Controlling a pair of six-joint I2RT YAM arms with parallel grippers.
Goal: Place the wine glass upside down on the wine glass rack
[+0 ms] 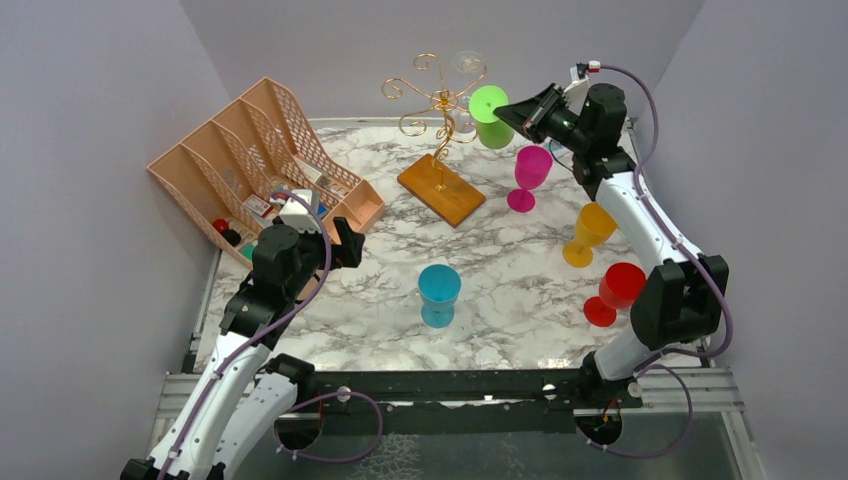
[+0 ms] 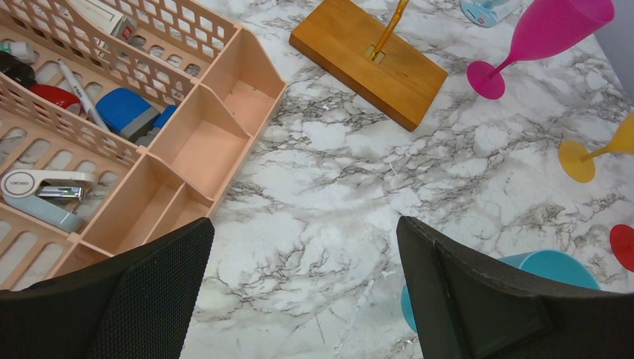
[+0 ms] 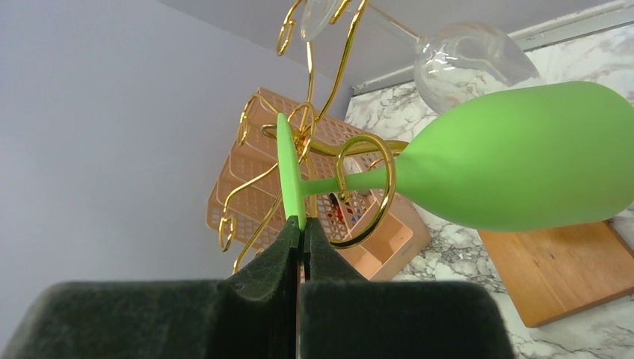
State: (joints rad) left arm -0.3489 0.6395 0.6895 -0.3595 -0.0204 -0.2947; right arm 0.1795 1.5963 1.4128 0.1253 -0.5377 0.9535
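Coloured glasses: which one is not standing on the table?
The green glass: the right gripper pinches its foot, with its stem through a curl of the rack. The pink, yellow, red and blue ones stand upright on the table.

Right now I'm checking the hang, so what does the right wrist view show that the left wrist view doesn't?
Only right wrist: the right gripper pinching the foot of the green wine glass, its stem passing through a gold scroll of the rack, near a clear glass. Only left wrist: the open left gripper, a pink glass, a blue glass, a stapler. Both: the rack's wooden base, the peach organiser, the marble table.
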